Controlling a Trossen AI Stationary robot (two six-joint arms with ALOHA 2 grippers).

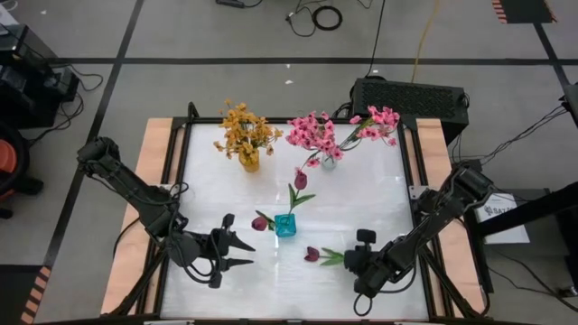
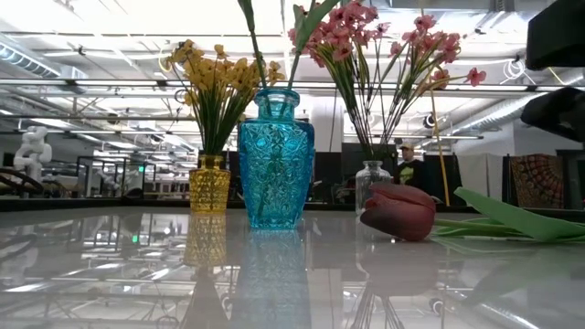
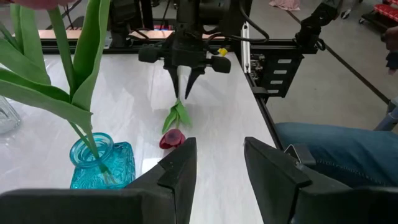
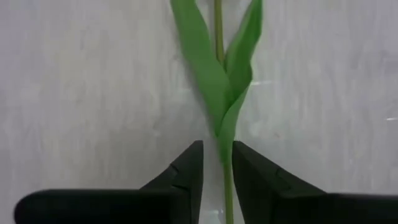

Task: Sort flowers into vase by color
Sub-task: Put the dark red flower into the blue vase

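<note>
A loose maroon tulip (image 1: pixel 312 255) (image 2: pixel 399 212) (image 3: pixel 171 138) lies flat on the white table, with its green stem (image 4: pixel 227 186) pointing toward the right arm. My right gripper (image 1: pixel 346 262) (image 4: pixel 217 155) points steeply down over the stem below the leaves. Its fingers stand close on either side, with a narrow gap left. The blue vase (image 1: pixel 285 226) (image 2: pixel 275 164) holds two maroon tulips. Yellow sprigs stand in the yellow vase (image 1: pixel 249 161) and pink ones in the clear vase (image 1: pixel 329 161). My left gripper (image 1: pixel 248 253) (image 3: pixel 219 155) waits open, left of the blue vase. My right gripper straddles the loose tulip's bare stem (image 4: pixel 227 177) just below the leaf base, coming from above and lying across it. The stem runs close beside one finger (image 4: pixel 249 174); I cannot tell whether it touches. The tulip lies on the table.
The yellow and clear vases stand at the table's far side, and the blue vase is at its middle. A black box (image 1: pixel 411 95) sits behind the far right corner. A person's leg in jeans (image 3: pixel 336 149) shows beside the table's edge.
</note>
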